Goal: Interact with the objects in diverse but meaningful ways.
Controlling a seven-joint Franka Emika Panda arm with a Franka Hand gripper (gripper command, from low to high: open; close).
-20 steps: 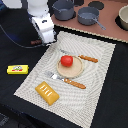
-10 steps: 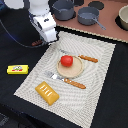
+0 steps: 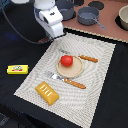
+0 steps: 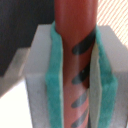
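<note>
Since the earlier frame the arm has edged slightly along the placemat's (image 3: 95, 75) far corner. The gripper (image 3: 54, 38) is clenched on a reddish-brown stick (image 4: 75, 65) with dark stripes. The red tomato (image 3: 66, 60) sits on the round plate (image 3: 76, 71). Risk: the smooth stick could slip or twist between the jaws, or snag the placemat.

white arm angled down at exterior view's upper left; hand (image 4: 75, 75) closed, green pads (image 4: 56, 75) pressing in.
</note>
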